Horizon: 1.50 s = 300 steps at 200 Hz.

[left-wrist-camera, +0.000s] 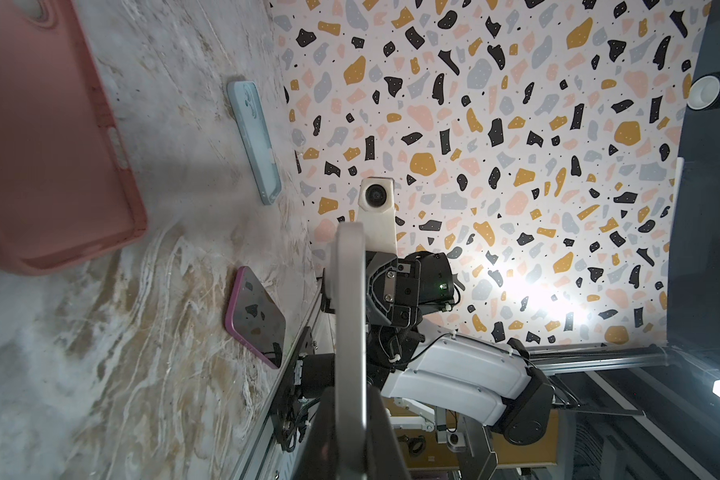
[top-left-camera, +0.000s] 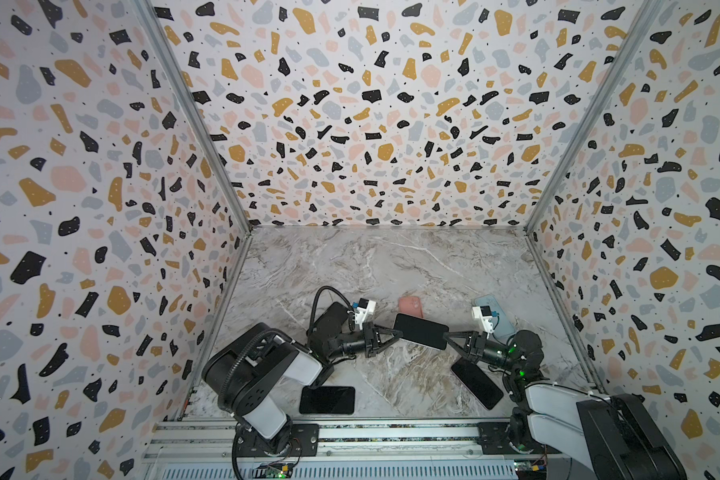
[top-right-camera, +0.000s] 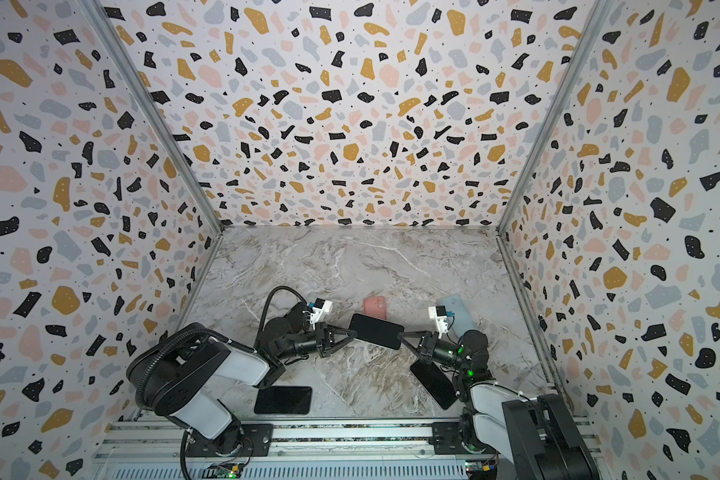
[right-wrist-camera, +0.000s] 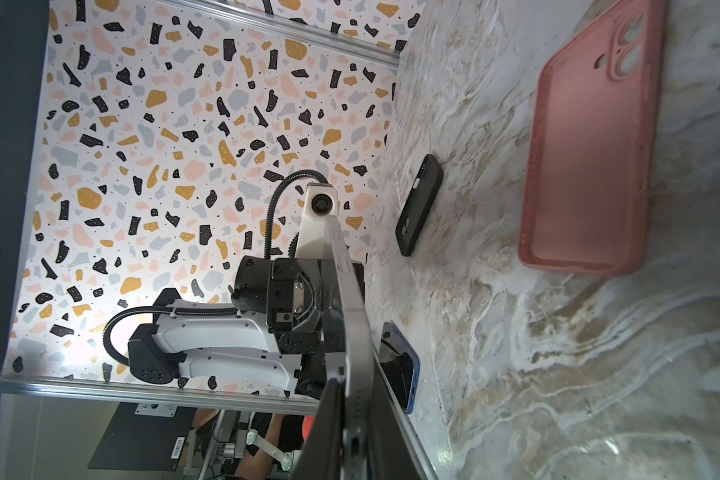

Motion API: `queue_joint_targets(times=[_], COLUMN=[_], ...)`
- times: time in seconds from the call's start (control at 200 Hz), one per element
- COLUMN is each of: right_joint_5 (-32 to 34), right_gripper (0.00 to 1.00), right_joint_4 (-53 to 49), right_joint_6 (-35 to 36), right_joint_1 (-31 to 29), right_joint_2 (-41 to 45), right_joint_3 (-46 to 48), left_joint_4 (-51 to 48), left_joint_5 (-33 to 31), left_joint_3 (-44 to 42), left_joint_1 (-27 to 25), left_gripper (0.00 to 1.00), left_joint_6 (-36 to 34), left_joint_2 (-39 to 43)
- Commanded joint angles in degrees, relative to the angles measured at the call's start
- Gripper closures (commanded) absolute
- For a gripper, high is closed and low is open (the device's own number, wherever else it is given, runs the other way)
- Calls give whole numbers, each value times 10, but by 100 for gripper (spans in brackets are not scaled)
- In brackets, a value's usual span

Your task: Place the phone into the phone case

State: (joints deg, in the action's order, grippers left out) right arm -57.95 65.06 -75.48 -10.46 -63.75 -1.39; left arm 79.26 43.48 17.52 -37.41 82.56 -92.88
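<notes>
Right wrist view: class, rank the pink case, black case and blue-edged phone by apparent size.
1. pink case, largest, but nearest the camera.
2. black case and blue-edged phone look alike; phone partly hidden, so unranked.

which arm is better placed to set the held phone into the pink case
Probably left: the left gripper holds the phone at the end nearest the pink case, while the right gripper clamps the far corner.

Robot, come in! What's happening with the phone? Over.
The phone up off the table, left gripper and right gripper shut on its ends. Empty pink case just beyond. Nothing in the way.
</notes>
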Motion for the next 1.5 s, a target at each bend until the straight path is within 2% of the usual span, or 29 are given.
queue_joint_targets(times=[0.0, 0.08, 0.14, 0.2, 0.3, 0.39, 0.581, 0.766, 1.051, 1.286, 1.497], right_joint_5=[-10, -15, -17, -20, -22, -20, -2, -1, -8, -20, -21], right_gripper=[94, 95, 96, 99, 100, 100, 100, 100, 100, 100, 100], right_joint_4=[16, -7, -30, -58, -106, -149, -249, -253, -267, -270, -286], right_joint_6=[6, 14, 22, 34, 54, 70, 117, 115, 117, 115, 125], right_joint_1=[-3, 4, 14, 26, 53, 80, 132, 154, 185, 199, 200], right_joint_2=[9, 12, 15, 16, 19, 28, 66, 64, 69, 76, 83], right_joint_3=[-10, -16, -21, -33, -56, -70, -85, -82, -71, -74, -71], left_joint_4=[1, -90, -191, -366, -646, -810, -967, -1073, -1095, -1103, -1085], left_joint_5=[4, 7, 7, -6, -62, -114, -188, -307, -353, -309, -307], left_joint_3=[24, 46, 77, 131, 252, 364, 566, 709, 790, 821, 816], left_joint_1=[-9, -6, 4, 20, 37, 41, 37, 11, -1, -7, -8], left_gripper=[99, 62, 45, 36, 30, 29, 29, 29, 32, 36, 40], left_joint_6=[-28, -81, -137, -247, -445, -560, -668, -770, -799, -836, -841], left_joint_2=[3, 13, 25, 40, 32, -23, -136, -230, -304, -338, -340])
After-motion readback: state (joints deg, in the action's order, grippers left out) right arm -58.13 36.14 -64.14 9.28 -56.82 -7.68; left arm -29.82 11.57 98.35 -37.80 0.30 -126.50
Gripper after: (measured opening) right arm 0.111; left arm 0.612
